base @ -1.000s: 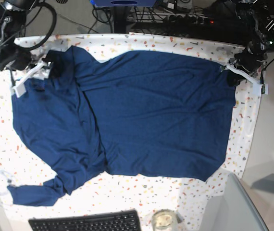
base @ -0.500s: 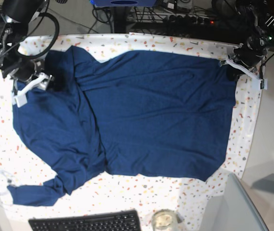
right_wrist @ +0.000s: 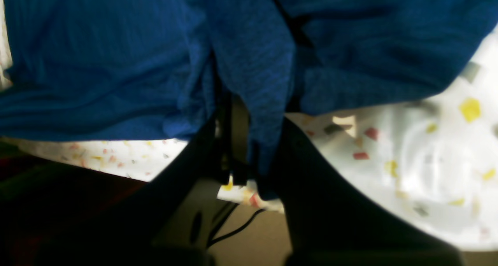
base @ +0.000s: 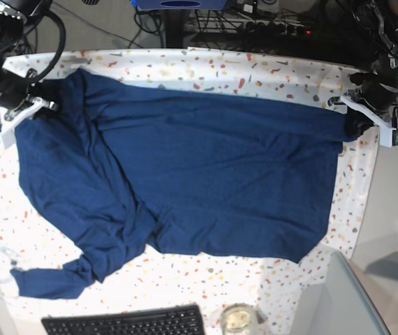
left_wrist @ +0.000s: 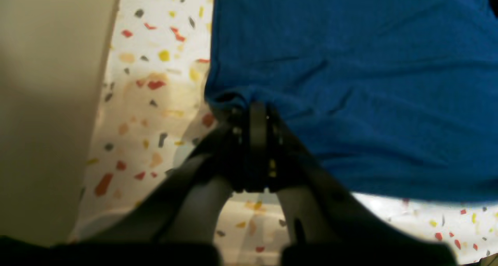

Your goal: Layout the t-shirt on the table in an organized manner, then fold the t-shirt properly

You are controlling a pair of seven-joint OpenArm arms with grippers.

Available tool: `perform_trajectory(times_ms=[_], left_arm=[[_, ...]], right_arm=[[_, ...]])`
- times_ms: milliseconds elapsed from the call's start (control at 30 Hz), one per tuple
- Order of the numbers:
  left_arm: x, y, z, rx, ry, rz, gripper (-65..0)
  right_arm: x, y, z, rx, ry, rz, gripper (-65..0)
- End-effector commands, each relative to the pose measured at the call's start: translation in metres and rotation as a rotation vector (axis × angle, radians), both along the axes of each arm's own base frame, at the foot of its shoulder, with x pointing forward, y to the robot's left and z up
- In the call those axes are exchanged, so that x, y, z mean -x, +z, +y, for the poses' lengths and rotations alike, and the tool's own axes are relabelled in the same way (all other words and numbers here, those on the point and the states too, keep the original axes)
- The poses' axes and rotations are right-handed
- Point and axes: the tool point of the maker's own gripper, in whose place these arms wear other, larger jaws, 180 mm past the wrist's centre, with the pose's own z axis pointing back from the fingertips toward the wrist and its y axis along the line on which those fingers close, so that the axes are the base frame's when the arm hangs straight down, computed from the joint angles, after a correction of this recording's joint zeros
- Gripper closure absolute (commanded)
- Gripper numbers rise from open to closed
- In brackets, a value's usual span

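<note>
1. Two grippers, both closed on cloth: the left gripper [left_wrist: 255,114] has its jaws pinched on a corner of the t-shirt [base: 206,181], at the table's [base: 255,66] far edge on the right of the base view.
2. The right gripper [right_wrist: 249,141] is clamped on a bunched fold of the same shirt, at the far corner on the base view's left.
3. Between them the navy shirt lies spread across the speckled table, its far edge pulled taut and one sleeve trailing toward the near edge.
4. A black keyboard [base: 126,322] and a glass jar [base: 239,319] sit at the near edge, apart from the shirt.
</note>
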Motion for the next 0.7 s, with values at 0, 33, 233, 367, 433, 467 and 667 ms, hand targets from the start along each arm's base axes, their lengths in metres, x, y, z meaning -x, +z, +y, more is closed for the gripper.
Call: perform_trajectory(times_ms=[0, 33, 233, 367, 433, 467, 667], left_arm=[[-0.008, 0.012, 0.002, -0.010, -0.008, -0.047, 0.0], [-0.009, 0.013, 0.002, -0.010, -0.009, -0.046, 0.0], [0.014, -0.007, 0.003, -0.008, -0.006, 0.074, 0.0], [0.028, -0.022, 0.003, 0.012, 0.000, 0.119, 0.0], [0.030, -0.027, 0.003, 0.023, 0.007, 0.131, 0.0], [0.031, -0.029, 0.003, 0.029, 0.010, 0.138, 0.0], [0.033, -0.035, 0.003, 0.040, 0.013, 0.151, 0.0]], right_arm=[[-0.011, 0.012, -0.005, 0.008, -0.021, -0.032, -0.2], [-0.011, 0.012, -0.004, 0.000, -0.029, -0.018, -0.2], [0.017, -0.019, 0.001, -0.064, -0.064, 0.105, -0.2], [0.032, -0.042, 0.003, -0.096, -0.122, 0.138, -0.2], [0.037, -0.047, 0.002, -0.099, -0.136, 0.148, -0.2], [0.039, -0.048, 0.002, -0.097, -0.139, 0.149, -0.2], [0.040, -0.047, -0.003, -0.084, -0.134, 0.152, -13.7]])
